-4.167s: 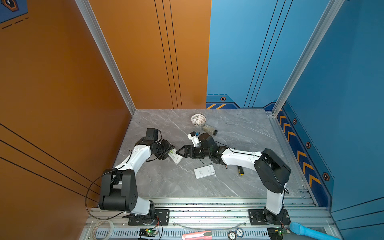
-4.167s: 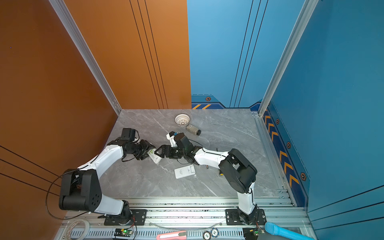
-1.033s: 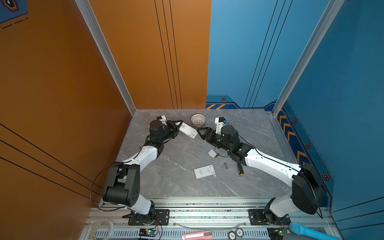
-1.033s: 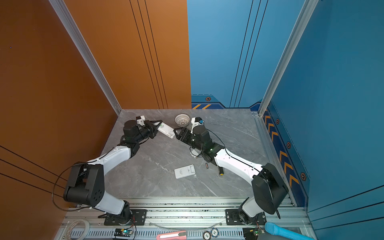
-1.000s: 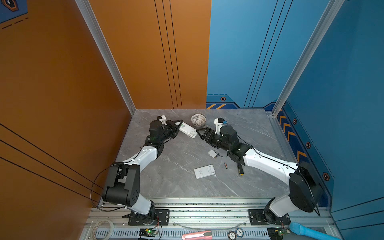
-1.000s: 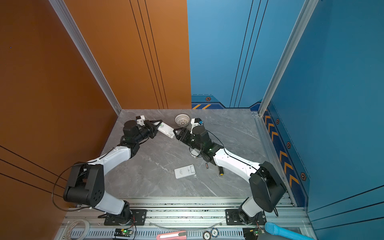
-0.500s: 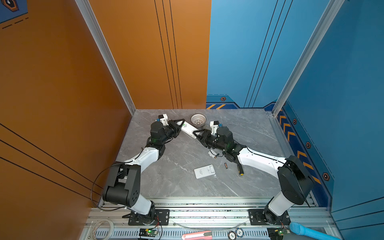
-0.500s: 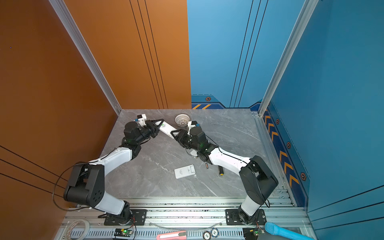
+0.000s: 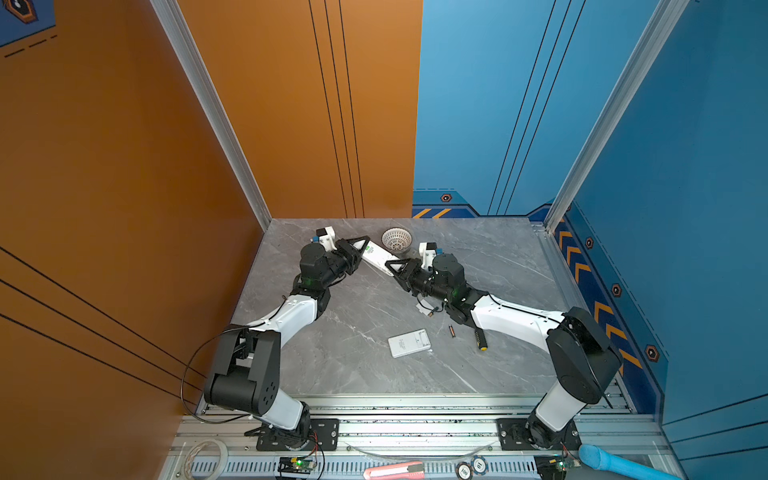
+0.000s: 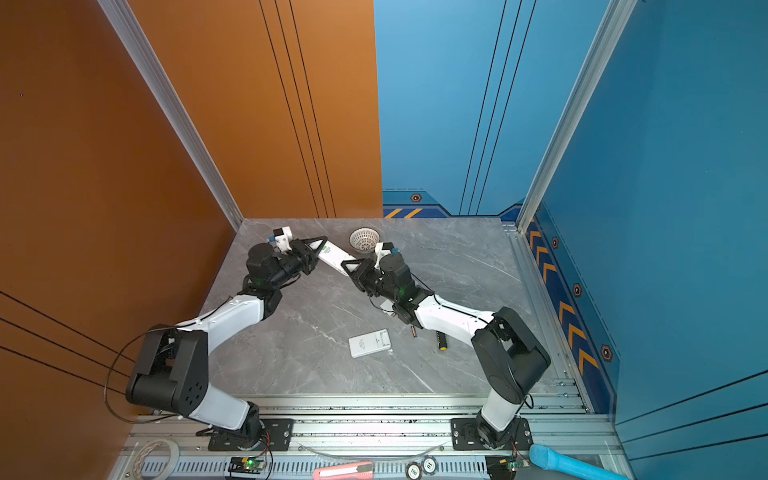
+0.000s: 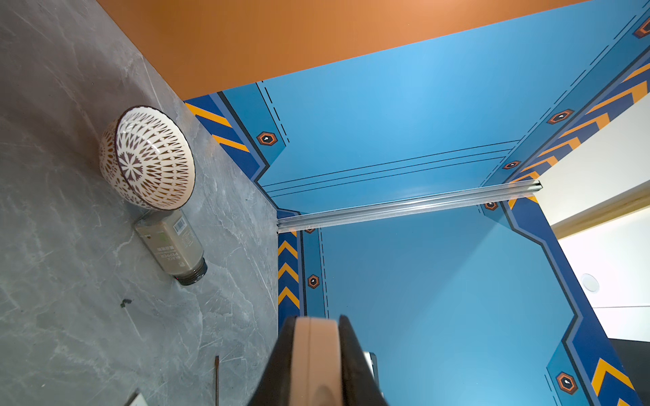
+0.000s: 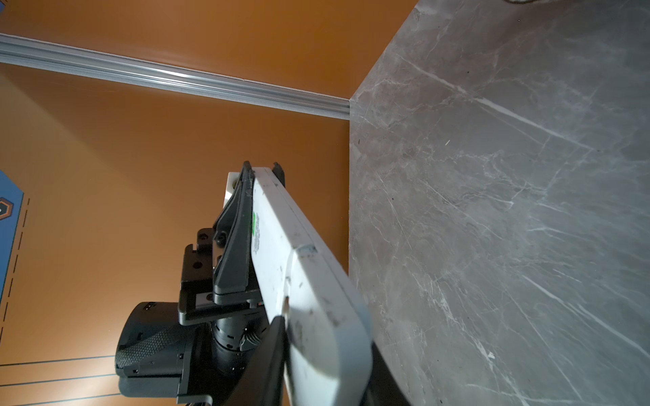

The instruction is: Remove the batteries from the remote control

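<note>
I see the white remote control held tilted in the air, off the grey table, just beside the patterned bowl. The left gripper has its fingers closed narrow on the end that sits level with the bowl. In the left wrist view the remote's thin edge is pinched between the two black fingers. The right gripper takes the other end, the one on the bowl's robot-base side. In the right wrist view its fingers lie against both faces of the remote, so I read it as gripped.

Two loose batteries lie on the table well apart from the bowl, toward the robot bases. One is black and orange in the open; the other, nearer the bowl, peeks out by the right arm. The screwdriver (black handle, yellow end) lies just beside the open battery, on the side away from the bowl. A flat white panel rests near them. A pepper bottle lies on its side just beside the bowl.
</note>
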Action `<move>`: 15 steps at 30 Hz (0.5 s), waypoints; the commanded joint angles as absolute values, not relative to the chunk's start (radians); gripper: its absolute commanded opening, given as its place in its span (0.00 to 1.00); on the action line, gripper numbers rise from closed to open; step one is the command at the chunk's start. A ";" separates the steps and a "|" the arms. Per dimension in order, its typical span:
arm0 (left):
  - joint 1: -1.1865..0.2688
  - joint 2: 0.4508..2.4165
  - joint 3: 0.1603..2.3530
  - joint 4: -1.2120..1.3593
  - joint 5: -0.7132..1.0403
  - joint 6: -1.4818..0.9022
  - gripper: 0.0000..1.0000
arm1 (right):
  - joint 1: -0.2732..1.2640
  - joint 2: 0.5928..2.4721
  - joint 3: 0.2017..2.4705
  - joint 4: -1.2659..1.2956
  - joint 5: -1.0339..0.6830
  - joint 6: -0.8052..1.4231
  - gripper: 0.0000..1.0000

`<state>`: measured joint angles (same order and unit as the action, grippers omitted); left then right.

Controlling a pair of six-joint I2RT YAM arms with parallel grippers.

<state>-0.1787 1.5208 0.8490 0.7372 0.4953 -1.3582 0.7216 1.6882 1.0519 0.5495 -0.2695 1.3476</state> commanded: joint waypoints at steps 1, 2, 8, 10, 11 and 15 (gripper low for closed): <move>-0.178 1.482 0.846 0.716 0.491 -1.291 0.00 | 0.726 1.675 1.003 0.535 -0.247 1.314 0.14; -0.177 1.479 0.848 0.709 0.487 -1.286 0.00 | 0.727 1.668 0.990 0.539 -0.242 1.313 0.14; -0.170 1.485 0.850 0.708 0.484 -1.278 0.00 | 0.733 1.637 0.957 0.542 -0.228 1.312 0.31; -0.169 1.488 0.849 0.708 0.483 -1.276 0.00 | 0.733 1.626 0.956 0.532 -0.226 1.305 0.37; -0.169 1.488 0.847 0.709 0.484 -1.273 0.00 | 0.732 1.623 0.956 0.528 -0.228 1.302 0.37; -0.168 1.490 0.844 0.708 0.485 -1.270 0.00 | 0.731 1.612 0.954 0.517 -0.229 1.299 0.37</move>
<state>-0.1757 1.5143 0.8490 0.6872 0.5014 -1.2980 0.7300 1.6436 0.9691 0.5594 -0.2493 1.3319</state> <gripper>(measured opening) 0.174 0.366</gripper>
